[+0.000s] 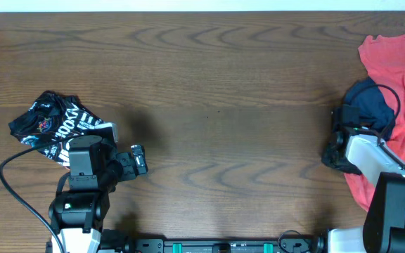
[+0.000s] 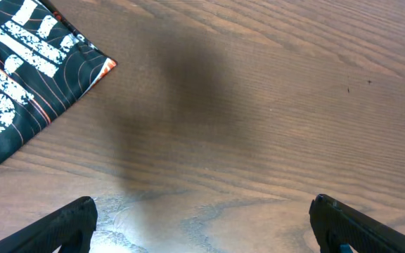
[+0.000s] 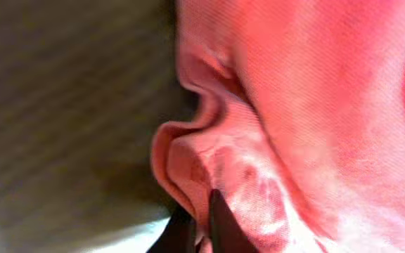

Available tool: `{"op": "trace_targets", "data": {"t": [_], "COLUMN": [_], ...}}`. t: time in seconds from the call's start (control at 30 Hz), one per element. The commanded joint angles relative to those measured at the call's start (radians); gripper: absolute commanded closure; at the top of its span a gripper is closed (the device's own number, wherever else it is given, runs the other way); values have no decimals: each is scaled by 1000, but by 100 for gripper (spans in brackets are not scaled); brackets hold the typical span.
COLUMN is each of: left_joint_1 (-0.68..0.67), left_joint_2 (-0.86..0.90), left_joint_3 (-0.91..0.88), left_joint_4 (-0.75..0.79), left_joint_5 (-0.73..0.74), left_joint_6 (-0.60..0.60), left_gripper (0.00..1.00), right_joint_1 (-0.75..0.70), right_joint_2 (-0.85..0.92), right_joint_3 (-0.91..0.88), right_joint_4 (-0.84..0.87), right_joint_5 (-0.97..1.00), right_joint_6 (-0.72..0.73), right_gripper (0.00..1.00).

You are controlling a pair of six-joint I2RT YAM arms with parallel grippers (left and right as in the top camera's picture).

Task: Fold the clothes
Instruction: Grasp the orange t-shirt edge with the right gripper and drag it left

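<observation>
Here, right jaws pinching coral T-shirt, navy garment atop, black garment apart

Soft shadow darkens the table; the close T-shirt looks blurred.

We see a brown wood-grain table filling the overhead frame. A pale strip runs along the top edge. In the left wrist view we spot tiny dark specks at upper right and a soft shadow at upper middle.
</observation>
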Motion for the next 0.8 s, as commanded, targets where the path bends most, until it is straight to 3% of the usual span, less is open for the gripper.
{"op": "trace_targets", "data": {"t": [0.0, 0.17, 0.3, 0.43, 0.77], "left_joint_1": [3, 3, 3, 3, 3], "left_joint_2": [1, 1, 1, 1, 1], "left_joint_3": [19, 19, 19, 19, 19], "left_joint_4": [-3, -3, -3, -3, -3], "left_joint_5": [10, 10, 10, 10, 10], "left_joint_6": [-2, -2, -2, -2, -2], "left_gripper": [2, 2, 2, 2, 2], "right_joint_1": [-8, -8, 14, 111, 529], "right_joint_2": [-63, -235, -360, -447, -406], "right_joint_3": [56, 256, 450, 527, 460], "right_joint_4": [-43, -146, -181, -183, -154], "right_joint_5": [-4, -216, -712, -1030, -1065], "right_joint_6": [31, -97, -321, -375, -374], "right_gripper": [99, 99, 99, 99, 99]}}
